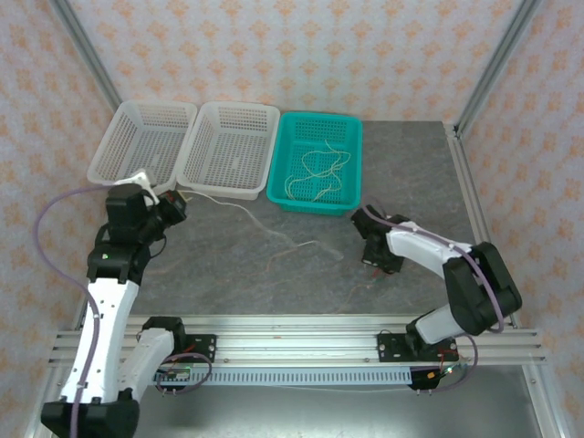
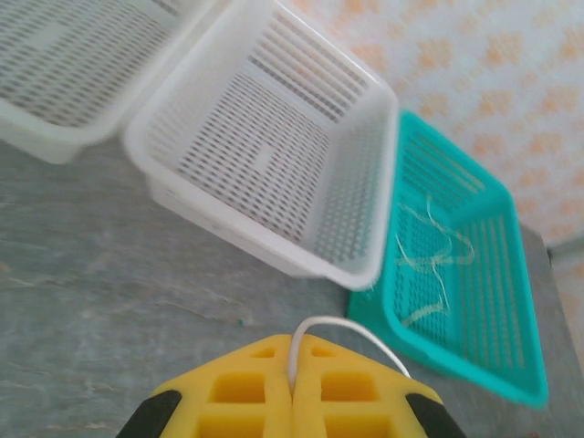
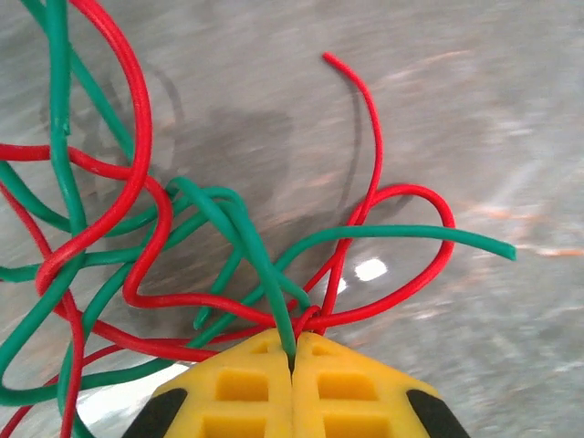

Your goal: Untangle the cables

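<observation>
Your left fingers pinch a white cable trailing across the table toward 4 o'clock; your right fingers clamp the red-green tangle, one green end pointing 3 o'clock.

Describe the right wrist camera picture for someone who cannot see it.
The right gripper has its two yellow fingers shut on a tangle of red cables and green cables, seen close up. The wires loop over one another against a grey table.
</observation>
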Robot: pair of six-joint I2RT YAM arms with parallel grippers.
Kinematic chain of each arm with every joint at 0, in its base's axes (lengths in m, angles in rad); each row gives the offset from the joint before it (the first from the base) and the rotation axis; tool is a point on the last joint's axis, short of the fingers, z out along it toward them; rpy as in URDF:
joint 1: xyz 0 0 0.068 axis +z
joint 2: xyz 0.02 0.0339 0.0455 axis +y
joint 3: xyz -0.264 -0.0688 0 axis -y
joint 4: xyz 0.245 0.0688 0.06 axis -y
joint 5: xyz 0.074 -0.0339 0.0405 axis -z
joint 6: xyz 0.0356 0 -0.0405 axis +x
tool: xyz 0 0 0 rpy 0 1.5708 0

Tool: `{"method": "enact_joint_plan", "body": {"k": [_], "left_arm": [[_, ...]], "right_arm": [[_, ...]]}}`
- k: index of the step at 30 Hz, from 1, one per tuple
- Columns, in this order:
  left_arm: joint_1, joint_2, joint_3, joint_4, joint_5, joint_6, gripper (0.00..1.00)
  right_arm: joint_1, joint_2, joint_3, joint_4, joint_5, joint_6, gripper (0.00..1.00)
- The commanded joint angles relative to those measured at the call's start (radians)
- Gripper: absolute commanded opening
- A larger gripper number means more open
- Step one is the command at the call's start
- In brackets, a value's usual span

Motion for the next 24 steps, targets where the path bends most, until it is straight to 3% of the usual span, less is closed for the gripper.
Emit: {"method": "enact_joint_plan", "body": {"k": [1, 6, 9, 11, 15, 21, 24], "left_arm": [[0.131, -0.003, -0.011, -0.014, 0.110, -0.032, 0.00], [0.173, 0.008, 0.009, -0.058, 0.083, -0.008, 0.00], [0.171, 0.017, -0.025, 0.049, 0.247, -0.032, 0.00], [0.157, 0.029, -0.043, 0.116, 0.342, -0.066, 0.00], [0.079, 0.037, -0.006, 0.045, 0.312, 0.015, 0.00], [-0.074, 0.041, 0.068, 0.005, 0.285, 0.035, 0.00], [-0.149, 0.055, 0.162, -0.023, 0.246, 0.048, 0.00]], "right_arm": [[-0.070, -0.048, -0.049, -0.033, 0.084, 0.036, 0.00], [-0.160, -0.143, -0.086, -0.006, 0.082, 0.053, 0.00], [-0.161, -0.185, -0.096, 0.082, -0.077, -0.034, 0.01], [-0.159, -0.190, -0.096, 0.125, -0.244, -0.065, 0.10], [-0.141, -0.210, -0.026, 0.058, -0.382, -0.062, 0.27], [-0.100, -0.374, 0.117, -0.018, -0.323, -0.073, 0.71], [-0.098, -0.418, 0.189, -0.029, -0.332, -0.079, 0.76]]}}
